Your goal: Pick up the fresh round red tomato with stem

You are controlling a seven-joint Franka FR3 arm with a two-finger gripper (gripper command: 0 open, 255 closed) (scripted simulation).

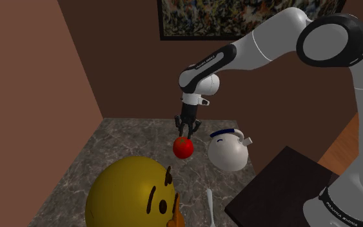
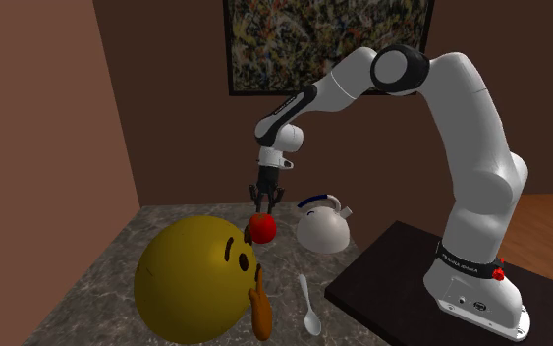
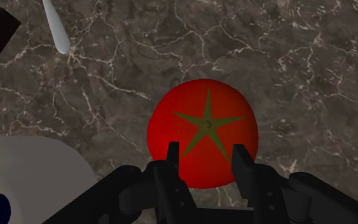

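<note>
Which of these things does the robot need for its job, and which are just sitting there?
Needed: red tomato, pincer.
Just lying about: white kettle, spoon, big yellow face ball, painting.

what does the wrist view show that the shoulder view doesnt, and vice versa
Wrist view, not shoulder: the green star-shaped stem on top of the tomato, seen from above between the open fingers of the gripper. Shoulder view, not wrist: the big yellow face ball, the framed painting, the white arm and the brown walls. Both: the tomato, the white kettle, the spoon, the marbled surface and the dark stand.
</note>
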